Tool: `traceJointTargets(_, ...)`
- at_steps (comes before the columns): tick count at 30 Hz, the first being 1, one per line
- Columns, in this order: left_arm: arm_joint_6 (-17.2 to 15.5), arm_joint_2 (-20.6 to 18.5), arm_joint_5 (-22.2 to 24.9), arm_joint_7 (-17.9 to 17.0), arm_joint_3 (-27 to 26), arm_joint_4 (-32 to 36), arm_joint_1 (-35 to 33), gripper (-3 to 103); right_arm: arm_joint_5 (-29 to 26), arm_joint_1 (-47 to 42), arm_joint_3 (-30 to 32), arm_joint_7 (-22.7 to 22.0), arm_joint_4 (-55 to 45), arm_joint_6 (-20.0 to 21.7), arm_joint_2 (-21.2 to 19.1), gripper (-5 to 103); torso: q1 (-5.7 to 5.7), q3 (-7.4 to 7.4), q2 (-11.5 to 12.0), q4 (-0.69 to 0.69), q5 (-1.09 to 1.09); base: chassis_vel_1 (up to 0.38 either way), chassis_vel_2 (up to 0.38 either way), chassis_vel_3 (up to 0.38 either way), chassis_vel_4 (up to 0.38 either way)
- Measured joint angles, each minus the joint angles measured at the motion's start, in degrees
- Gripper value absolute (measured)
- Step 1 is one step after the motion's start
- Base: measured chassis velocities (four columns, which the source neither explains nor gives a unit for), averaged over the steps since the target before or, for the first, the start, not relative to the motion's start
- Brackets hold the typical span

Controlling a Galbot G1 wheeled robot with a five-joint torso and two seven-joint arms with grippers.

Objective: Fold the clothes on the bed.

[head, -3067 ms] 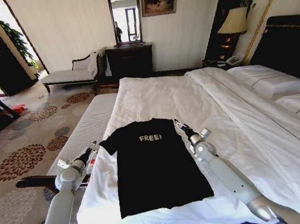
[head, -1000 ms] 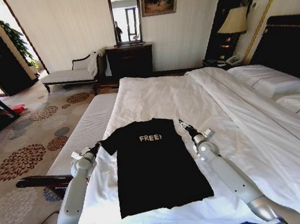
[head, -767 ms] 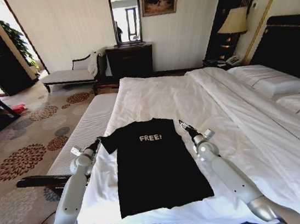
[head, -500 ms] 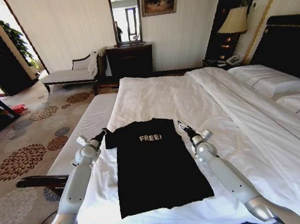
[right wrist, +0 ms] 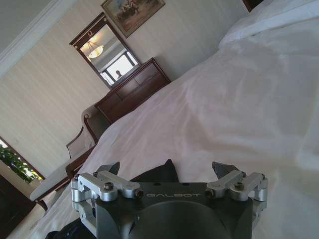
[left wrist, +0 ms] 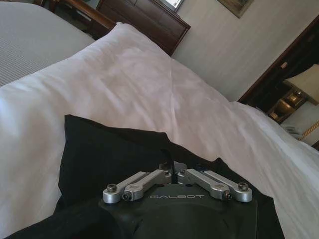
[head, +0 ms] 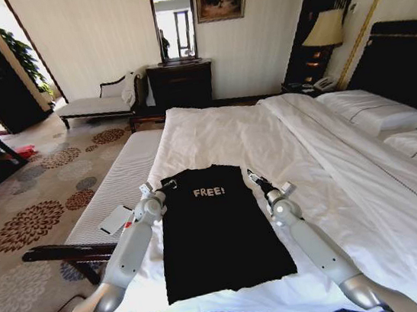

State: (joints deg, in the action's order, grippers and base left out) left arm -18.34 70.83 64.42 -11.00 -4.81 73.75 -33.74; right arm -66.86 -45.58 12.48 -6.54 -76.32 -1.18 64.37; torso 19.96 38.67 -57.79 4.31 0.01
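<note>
Clothes: a black T-shirt point(head: 216, 228) with white "FREE!" lettering lies flat near the foot of the bed point(head: 267, 137), hem toward the robot
Bed: white sheets and duvet, pillows point(head: 376, 111) at the right by a dark headboard point(head: 403, 53)
Left gripper point(head: 168, 184): at the shirt's left shoulder, fingers together and clamped on black cloth; the left wrist view shows the fabric gathered at the closed tips point(left wrist: 172, 172)
Right gripper point(head: 253, 177): just beside the shirt's right sleeve, fingers point(right wrist: 223, 170) apart with nothing between them
Surroundings: a striped bench point(head: 116, 187) runs along the bed's left side with a small pale flat object point(head: 115, 219) on it; beyond stand a chaise point(head: 101, 101), a dark dresser point(head: 180, 83) under a mirror point(head: 174, 22), and a lamp point(head: 324, 29)
In the way: nothing lies on the shirt; the left arm point(head: 125, 255) crosses its left edge
Change: the left gripper has come inward from beyond the left sleeve, and that sleeve is now tucked in, leaving a straighter left edge; the right gripper has barely moved
</note>
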Motion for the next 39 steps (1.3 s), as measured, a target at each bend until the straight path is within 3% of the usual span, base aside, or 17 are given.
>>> traceJointTargets(19, 0.5, 3.3, 1.1, -3.0, 0.2, 0.1, 0.9, -1, 0.5, -0.4, -0.2, 0.0, -0.1, 0.0, 1.1, 100, 0.0, 0.0, 0.0, 0.01, 0.0, 0.0, 0.0, 0.0, 0.0)
traceJointTargets(21, 0.5, 3.2, 0.9, -3.1, 0.2, 0.6, 0.6, 4, 0.5, -0.6, -0.1, 0.0, -0.3, 0.0, 1.1, 100, 0.0, 0.0, 0.0, 0.0, 0.0, 0.0, 0.0, 0.0, 0.0)
traceJointTargets(22, 0.4, 3.1, 0.8, -3.3, -0.1, 1.3, 0.1, 15, 0.5, -0.9, 0.1, 0.0, -0.5, 0.0, 0.9, 100, 0.0, 0.01, 0.0, 0.0, -0.01, 0.0, 0.0, 0.0, 0.0)
traceJointTargets(26, 0.3, 2.7, 0.8, -3.7, -0.8, 2.6, -0.5, 21, 0.5, -1.3, 0.3, 0.0, -0.7, 0.0, 0.7, 100, 0.0, 0.0, 0.0, 0.0, -0.01, 0.0, 0.0, 0.0, 0.0)
traceJointTargets(30, -0.3, 0.1, 2.3, -4.8, -3.7, 7.7, -2.4, 42, 0.5, -2.0, 0.7, 0.0, -1.2, 0.0, 0.4, 100, 0.0, 0.0, 0.0, 0.0, -0.01, 0.0, 0.0, 0.0, 0.0)
traceJointTargets(31, -0.3, 0.1, 2.3, -4.8, -3.7, 7.7, -2.4, 42, 0.5, -2.0, 0.7, 0.0, -1.2, 0.0, 0.4, 100, 0.0, 0.0, 0.0, 0.0, -0.01, 0.0, 0.0, 0.0, 0.0)
traceJointTargets(35, -1.2, -3.6, 5.6, -6.2, -5.9, 12.9, -5.7, 59, 0.6, -2.6, 0.8, -0.1, -1.8, 0.0, 0.5, 100, 0.0, 0.0, 0.0, 0.0, -0.01, 0.0, 0.0, 0.0, 0.0)
traceJointTargets(39, -2.6, -7.5, 4.5, -5.9, -5.9, 17.1, -10.3, 76, 0.8, -2.9, 0.9, -0.2, -2.2, 0.1, 0.5, 100, 0.0, 0.01, 0.0, -0.02, -0.01, 0.0, 0.0, 0.0, 0.0)
